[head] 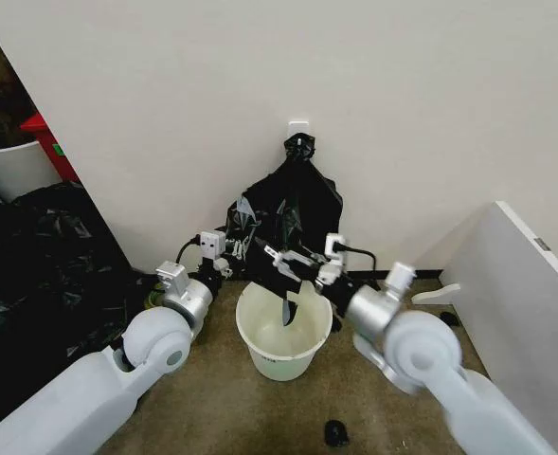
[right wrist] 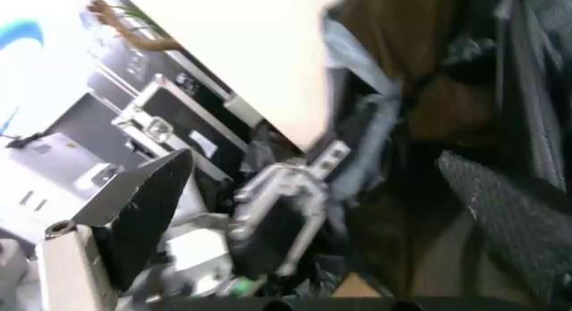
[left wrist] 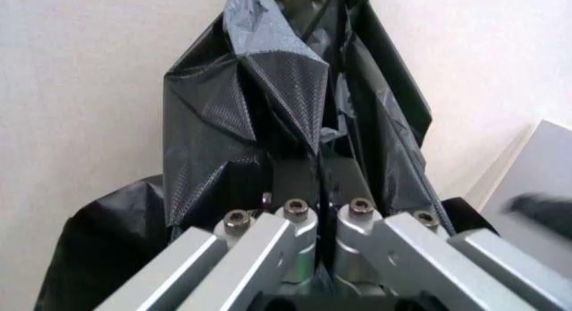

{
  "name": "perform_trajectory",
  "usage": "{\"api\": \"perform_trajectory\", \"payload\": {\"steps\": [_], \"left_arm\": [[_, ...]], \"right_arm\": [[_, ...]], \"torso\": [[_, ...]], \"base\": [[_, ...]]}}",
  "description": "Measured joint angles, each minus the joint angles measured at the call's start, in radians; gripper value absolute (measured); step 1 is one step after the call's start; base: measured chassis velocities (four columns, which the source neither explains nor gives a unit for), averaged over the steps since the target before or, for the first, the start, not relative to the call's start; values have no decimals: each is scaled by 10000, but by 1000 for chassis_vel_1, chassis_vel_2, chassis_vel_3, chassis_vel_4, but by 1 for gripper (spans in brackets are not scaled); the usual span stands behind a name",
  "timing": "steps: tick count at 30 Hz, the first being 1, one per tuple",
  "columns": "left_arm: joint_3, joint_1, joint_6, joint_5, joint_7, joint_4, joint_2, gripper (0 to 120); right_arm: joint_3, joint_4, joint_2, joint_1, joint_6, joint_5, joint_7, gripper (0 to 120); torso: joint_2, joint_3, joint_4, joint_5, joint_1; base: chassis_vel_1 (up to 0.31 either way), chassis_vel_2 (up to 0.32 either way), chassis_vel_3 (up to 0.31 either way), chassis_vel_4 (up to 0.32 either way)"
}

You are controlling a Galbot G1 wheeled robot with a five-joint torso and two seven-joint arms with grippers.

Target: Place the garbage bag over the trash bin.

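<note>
We're clamping the glossy black plastic garbage bag (head: pixel 293 213) with the left gripper (left wrist: pixel 319 190); right gripper (head: pixel 302 258) is gaping, empty. Bag is hanging lengthwise, directly above the round white trash bin (head: pixel 283 334).

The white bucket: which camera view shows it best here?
The head view. It shows the bucket whole on the floor, open, with a tip of the black bag dangling inside, between the left gripper and right gripper. The left wrist view shows bag plastic; in the right wrist view I cannot make the bucket out.
</note>
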Motion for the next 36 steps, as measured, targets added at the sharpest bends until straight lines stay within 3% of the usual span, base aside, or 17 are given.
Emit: {"api": "perform_trajectory", "payload": {"steps": [4,8,9,13,19,21,24,27,31,36], "left_arm": [[-67,87,-22,0,7,-46,28,0],[-104,126,-36,2,15,-46,31,0],[-104,126,-36,2,15,-46,31,0],[-115,180,-46,16,18,-46,0,0],[-145,270,-61,63,42,-82,32,0],[-188,357,-75,113,45,-142,78,0],[-226,428,-85,124,48,-212,132,0],[-250,469,-110,127,56,-281,162,0],[-251,459,-131,128,66,-290,141,0],[-235,436,-140,128,87,-252,111,0]], "right_arm": [[-160,-572,262,193,199,-1478,181,100],[-338,-828,162,310,685,-4021,116,100],[-338,-828,162,310,685,-4021,116,100],[-690,-801,-85,259,633,-6024,-324,90],[-999,-992,58,319,37,-6425,-494,77],[-1064,-1355,277,467,65,-6768,-324,67],[-1081,-1579,361,493,237,-7121,-171,62],[-1111,-1617,332,451,249,-7352,3,60],[-1122,-1712,236,414,70,-7934,254,45],[-1118,-1770,129,400,-152,-8233,398,36]], "torso": [[0,0,-1,2,0],[0,-1,-2,1,0],[0,-1,-2,1,0],[0,-1,-3,1,0],[0,-2,-3,1,-1],[0,-1,1,1,-1],[0,-1,2,1,-1],[0,-2,-1,1,-1],[0,-2,-1,1,-1],[0,-1,-2,1,-1]], "base": [[0,0,0,0],[0,0,0,0],[0,0,0,0],[0,0,0,0],[0,0,0,0],[0,0,0,0],[0,0,0,0],[0,0,0,0],[0,0,0,0],[0,0,0,0]]}}
